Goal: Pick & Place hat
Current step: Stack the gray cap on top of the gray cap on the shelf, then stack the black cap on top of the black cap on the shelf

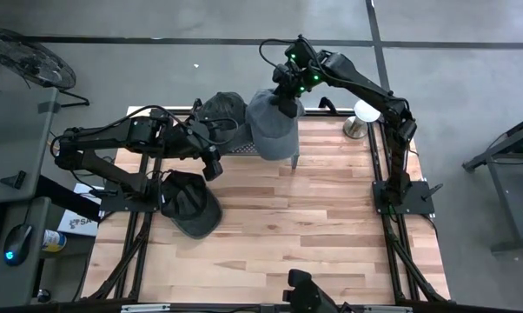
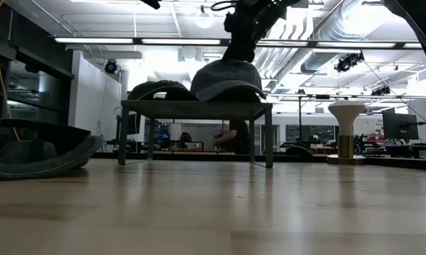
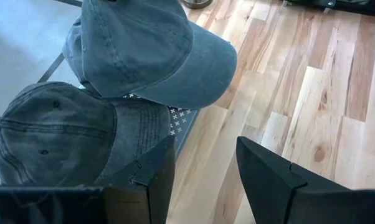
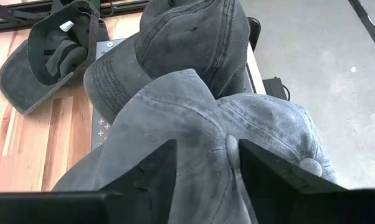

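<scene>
The wooden surface (image 1: 331, 209) carries everything, and at its far edge stands a low metal rack (image 2: 195, 108) on four legs. On this rack lie two hats side by side: a blue-grey hat (image 1: 272, 123) with its brim pointing toward the near side of the surface, and a darker grey hat (image 1: 221, 111) just beside it on the left, touching it. In the left wrist view the blue-grey hat (image 3: 150, 50) partly overlaps the darker grey hat (image 3: 56, 134). A third, black hat (image 1: 189, 202) lies upside down on the surface near the left arm's base, well apart from the rack, with its inside facing up. The right gripper (image 1: 287, 94) is at the crown of the blue-grey hat; in the right wrist view its two fingers (image 4: 147, 177) stand on both sides of a fold of the fabric at the top of the crown, but whether they really pinch the fabric I cannot tell. The left gripper (image 1: 211, 163) hangs over the surface just in front of the rack, with the jaws apart and nothing between them. A small white lamp-like object (image 1: 366, 113) on a metal foot stands at the far right corner, near the rack.
</scene>
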Tool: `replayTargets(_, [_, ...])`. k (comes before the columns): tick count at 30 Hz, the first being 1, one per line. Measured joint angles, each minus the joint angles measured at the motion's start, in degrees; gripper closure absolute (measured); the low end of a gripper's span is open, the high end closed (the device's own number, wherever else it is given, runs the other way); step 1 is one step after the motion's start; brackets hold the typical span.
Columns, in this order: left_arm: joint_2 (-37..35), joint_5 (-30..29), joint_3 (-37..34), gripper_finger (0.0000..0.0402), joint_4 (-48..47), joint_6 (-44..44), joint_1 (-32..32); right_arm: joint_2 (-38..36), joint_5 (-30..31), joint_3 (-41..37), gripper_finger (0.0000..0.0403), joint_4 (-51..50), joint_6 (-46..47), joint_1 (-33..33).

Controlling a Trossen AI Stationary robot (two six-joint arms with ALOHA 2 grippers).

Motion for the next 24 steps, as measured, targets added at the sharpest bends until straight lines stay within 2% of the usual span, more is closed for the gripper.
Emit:
replayTargets(7, [0.0,0.0,0.0,0.0234,0.0,0.0,0.0,0.0,-0.2,0.0,0.0213,0.1,0.7,0.0])
replayTargets(19, [0.0,0.0,0.0,0.0234,-0.2,0.0,0.0,-0.7,0.1,0.0,0.0213,0.9,0.4,0.0])
replayTargets(24, [0.0,0.0,0.0,0.0234,-0.2,0.0,0.0,-2.7,2.6,0.0,0.0213,1.2,-0.3,-0.2])
